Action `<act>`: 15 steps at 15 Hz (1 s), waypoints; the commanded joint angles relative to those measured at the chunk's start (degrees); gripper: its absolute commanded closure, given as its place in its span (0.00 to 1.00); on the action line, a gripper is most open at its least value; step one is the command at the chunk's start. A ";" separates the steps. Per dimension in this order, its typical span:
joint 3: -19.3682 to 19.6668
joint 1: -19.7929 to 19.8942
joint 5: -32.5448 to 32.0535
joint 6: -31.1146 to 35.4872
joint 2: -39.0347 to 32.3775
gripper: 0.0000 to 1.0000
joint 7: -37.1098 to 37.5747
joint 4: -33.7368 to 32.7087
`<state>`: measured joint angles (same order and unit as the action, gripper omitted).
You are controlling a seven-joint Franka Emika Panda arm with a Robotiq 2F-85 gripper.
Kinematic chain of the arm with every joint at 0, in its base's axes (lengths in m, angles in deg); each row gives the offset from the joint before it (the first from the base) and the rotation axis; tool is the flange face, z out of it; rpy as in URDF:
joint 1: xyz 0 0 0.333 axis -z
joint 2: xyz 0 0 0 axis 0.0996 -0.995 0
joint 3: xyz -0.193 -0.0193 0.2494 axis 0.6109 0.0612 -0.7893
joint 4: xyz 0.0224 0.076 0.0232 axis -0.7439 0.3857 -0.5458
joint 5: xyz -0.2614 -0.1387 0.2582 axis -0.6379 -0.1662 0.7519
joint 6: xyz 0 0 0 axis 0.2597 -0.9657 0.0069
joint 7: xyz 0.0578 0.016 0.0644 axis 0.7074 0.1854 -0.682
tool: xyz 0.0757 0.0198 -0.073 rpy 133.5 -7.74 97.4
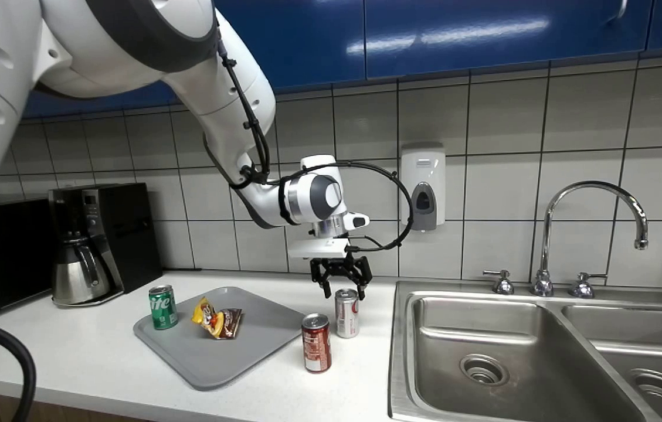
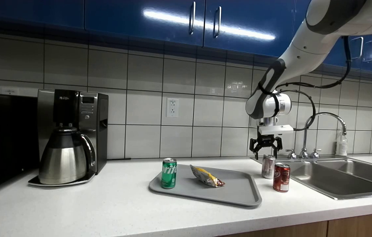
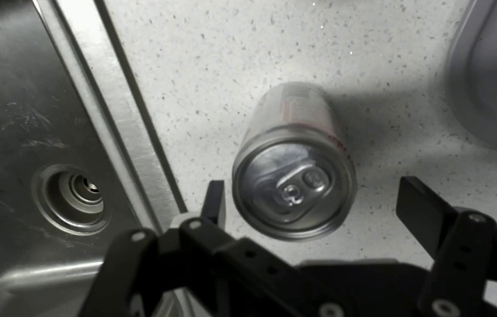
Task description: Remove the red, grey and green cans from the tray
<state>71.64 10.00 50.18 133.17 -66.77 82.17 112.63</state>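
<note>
One green Sprite can (image 2: 169,173) upright on tray (image 2: 238,188)

"What's below the gripper (image 3: 312,200) in the wrist view?"

"A silver-grey drink can (image 3: 294,165), standing upright on the speckled countertop (image 3: 195,79), its lid (image 3: 270,174) and pull tab (image 3: 303,182) facing up, red print on its side."

"And how do the jaws stand?"

"Spread wide, a fingertip (image 3: 214,202) on either side of the can, a gap showing at each; the one toward the sink basin (image 3: 6,154) sits closer."

"What else?"

"That basin is scratched steel with a round drain (image 3: 72,200). At the right edge of the view, a rounded corner of the grey tray (image 3: 462,92) shows."
</note>
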 commanded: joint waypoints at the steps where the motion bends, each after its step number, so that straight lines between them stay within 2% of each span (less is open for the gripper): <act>1: 0.57 -0.93 -2.58 -0.09 3.89 0.00 1.27 2.32; 9: -0.21 -1.21 -3.73 1.00 8.02 0.00 0.75 4.63; 15: -0.84 -2.86 -4.42 2.18 10.05 0.00 0.73 6.04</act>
<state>71.50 7.69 47.62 134.20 -59.58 82.16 116.03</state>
